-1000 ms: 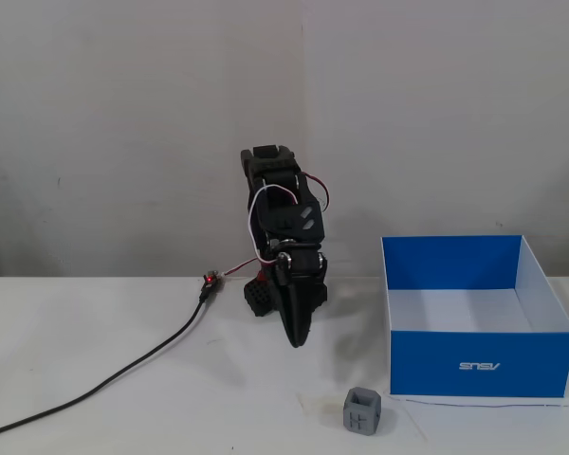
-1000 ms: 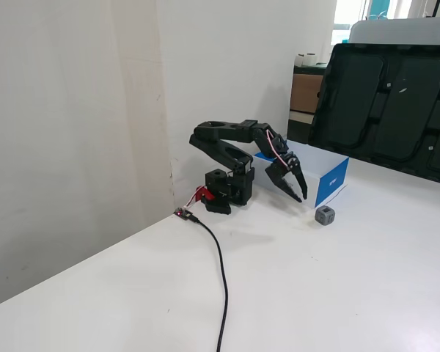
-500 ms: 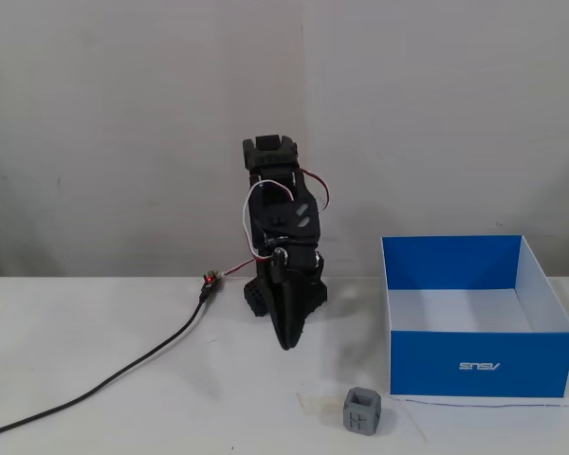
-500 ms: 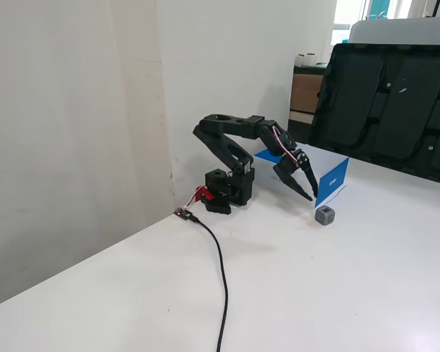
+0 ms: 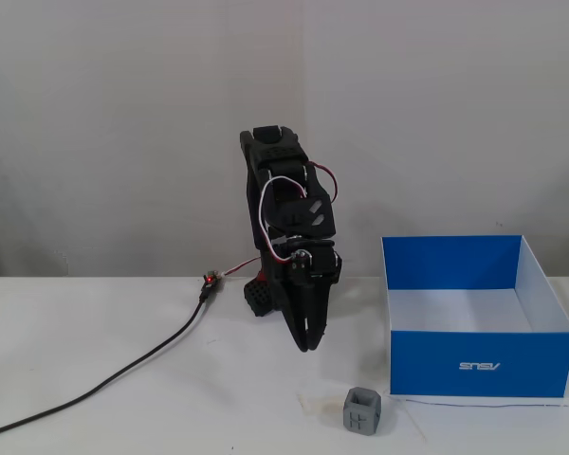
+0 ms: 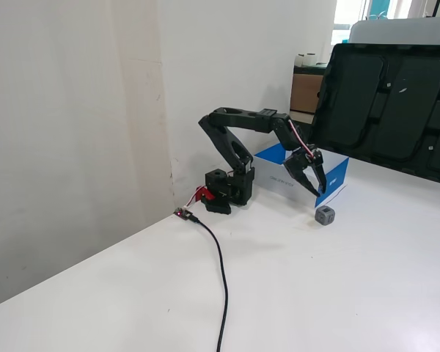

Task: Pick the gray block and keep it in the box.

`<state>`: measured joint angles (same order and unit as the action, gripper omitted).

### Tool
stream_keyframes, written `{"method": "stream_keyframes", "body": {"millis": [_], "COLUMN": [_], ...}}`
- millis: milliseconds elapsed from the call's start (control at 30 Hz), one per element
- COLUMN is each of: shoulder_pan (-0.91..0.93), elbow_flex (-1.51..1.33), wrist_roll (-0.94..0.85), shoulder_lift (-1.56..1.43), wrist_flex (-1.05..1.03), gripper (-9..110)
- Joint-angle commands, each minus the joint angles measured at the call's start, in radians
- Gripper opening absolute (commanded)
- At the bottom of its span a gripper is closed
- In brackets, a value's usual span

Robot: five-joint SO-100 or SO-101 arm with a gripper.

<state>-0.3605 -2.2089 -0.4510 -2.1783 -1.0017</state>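
So here's the setup: black arm [image 5: 286, 204] sitting on a white worktop [image 5: 123, 360], base up near the wall. In a fixed view from the front, the arm is folded over with the tool [image 5: 306, 343] pointing down, its tips hanging a bit above the worktop. In a fixed view from the side you get a better look at the tool [image 6: 314, 188]: the two fingers are closed together, and there's nothing in there. It's hanging in the air up and to the left of the block in that view, not touching it.

The gray block [image 5: 361, 411] is sitting on the worktop on its own, near the front edge of the front view, just beside the box's lower left corner. Close to the box but apart from it as far as I can tell. In the side view the gray block [image 6: 325, 215] sits just in front of the box's near corner.

The box [image 5: 474, 365] is blue and white outside and inside, open top, with small white lettering on the front wall. Looks empty from the front view. In the side view the box [image 6: 279, 160] is partly hidden behind the arm.

There's also a black cable [image 5: 123, 374] running from a small red-lit connector [image 5: 209, 280] near the base, off across the worktop to the left in the front view.
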Motion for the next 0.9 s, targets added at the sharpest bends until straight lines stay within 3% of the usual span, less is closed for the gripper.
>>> {"method": "stream_keyframes", "body": {"millis": [0,867], "shoulder_pan": [-0.044,-0.112], "elbow_flex": [0.1,0.383], "wrist_roll": [-0.023,-0.245], "shoulder_lift": [0.02,0.459], "wrist_flex": [-0.014,-0.146], "gripper": [0,0]}}
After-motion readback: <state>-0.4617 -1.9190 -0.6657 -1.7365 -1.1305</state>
